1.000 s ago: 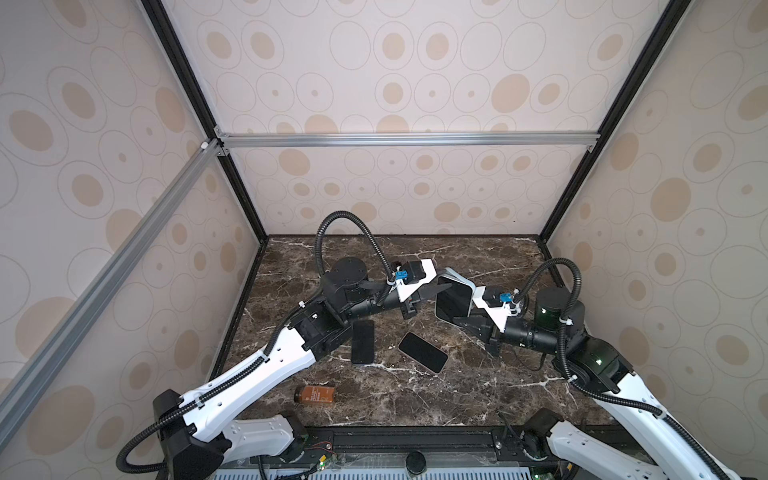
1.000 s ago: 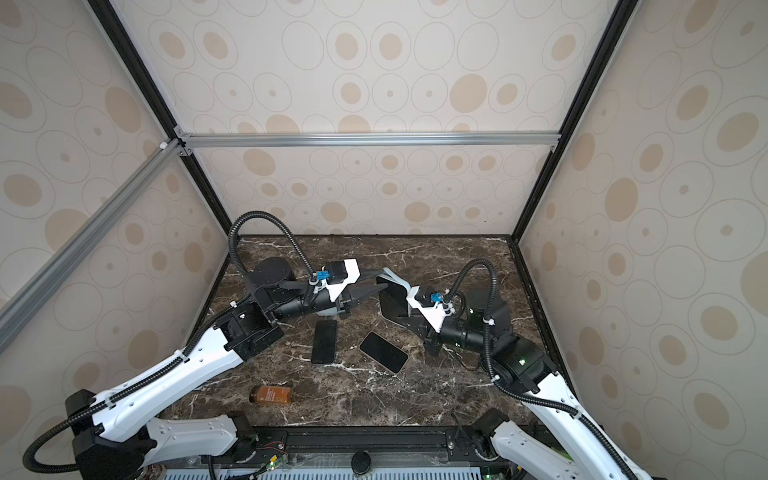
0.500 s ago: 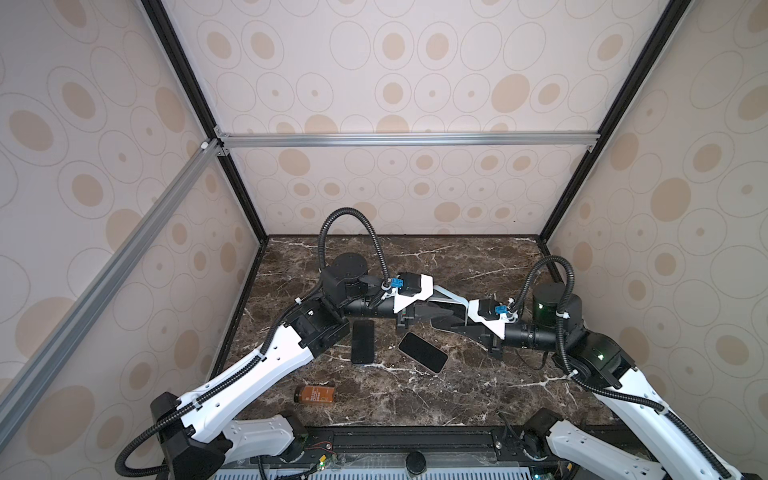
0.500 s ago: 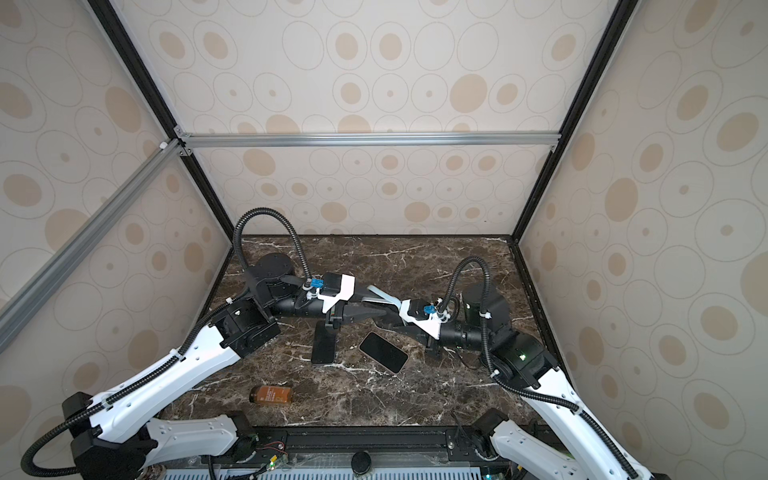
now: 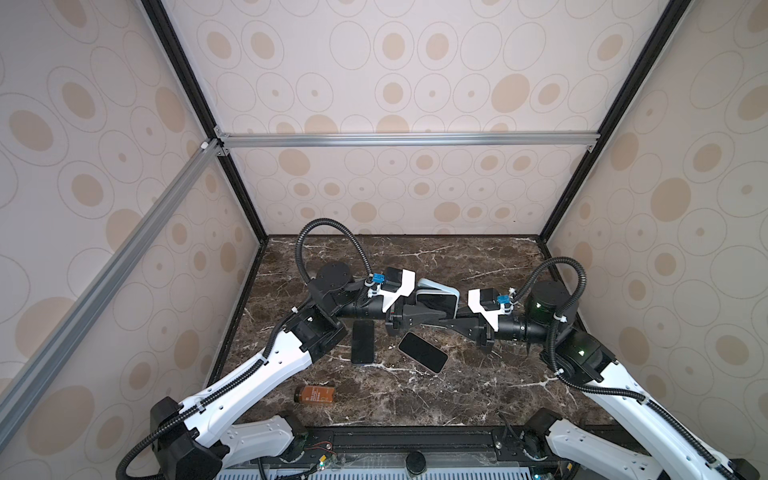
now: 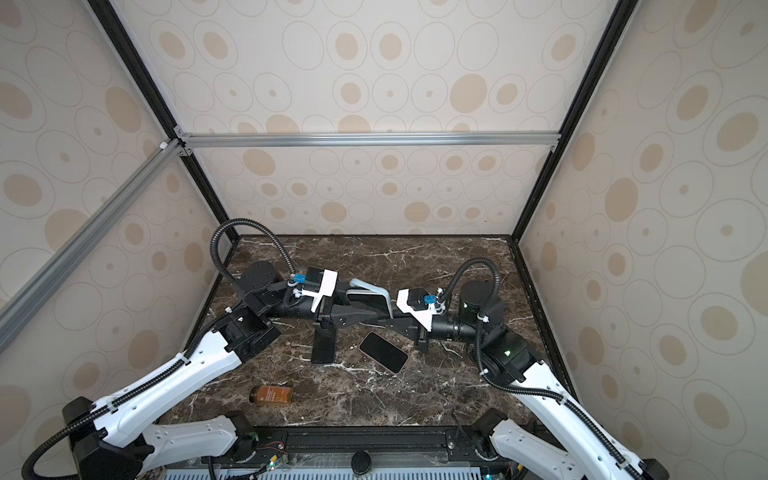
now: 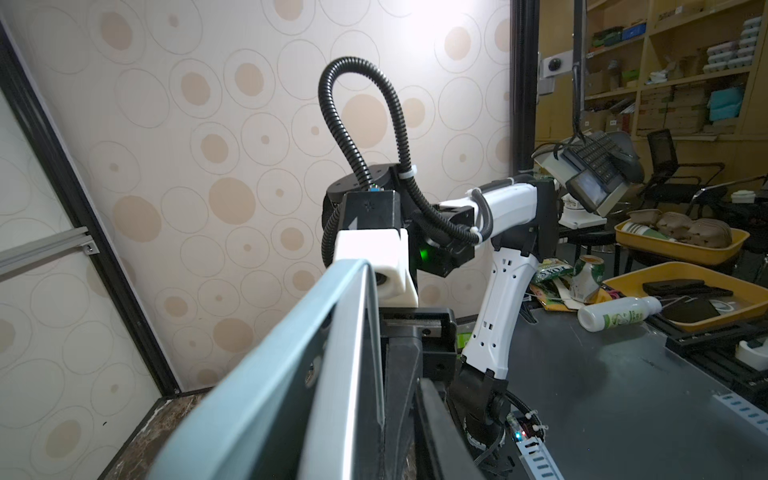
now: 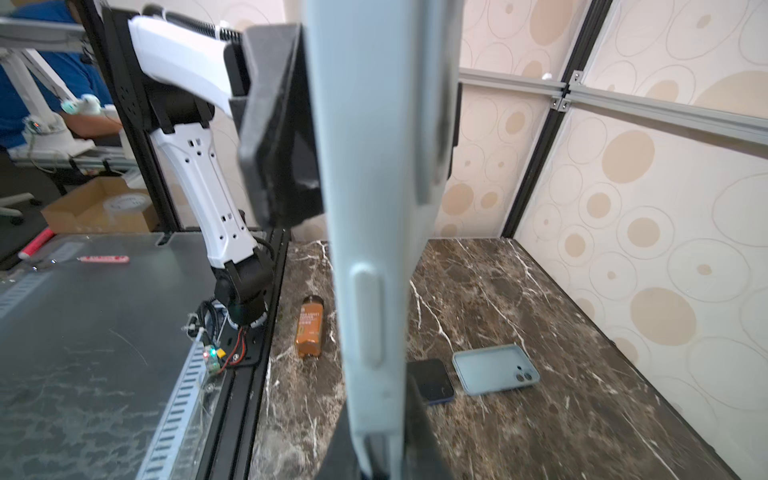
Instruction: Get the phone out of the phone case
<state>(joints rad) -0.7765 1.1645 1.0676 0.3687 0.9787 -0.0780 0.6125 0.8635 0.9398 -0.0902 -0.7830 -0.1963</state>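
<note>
Clamping phone (image 5: pixel 437 303), in pale blue case (image 5: pixel 436 286) and standing on edge aloft over table (image 5: pixel 478 390) middle, with left gripper (image 5: pixel 432 318) at narrow gap, while pinching case's opposite end with right gripper (image 5: pixel 451 323) closed tight.

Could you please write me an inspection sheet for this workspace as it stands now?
Surface: dark marble tabletop, no spills seen.
Job's things: phone held above the tabletop, partly in its light blue phone case; the case rim stands off one edge.
Clutter: blue-edged phone and pale-edged phone lying screen up; amber bottle on its side; second case lying back up, camera lenses showing.
End effectors: left end effector closed on the phone and case together; right end effector shut on the case rim.
Cables: a black conduit arches over each wrist, clear of the tabletop.
Surroundings: circle-patterned walls; aluminium crossbar.
</note>
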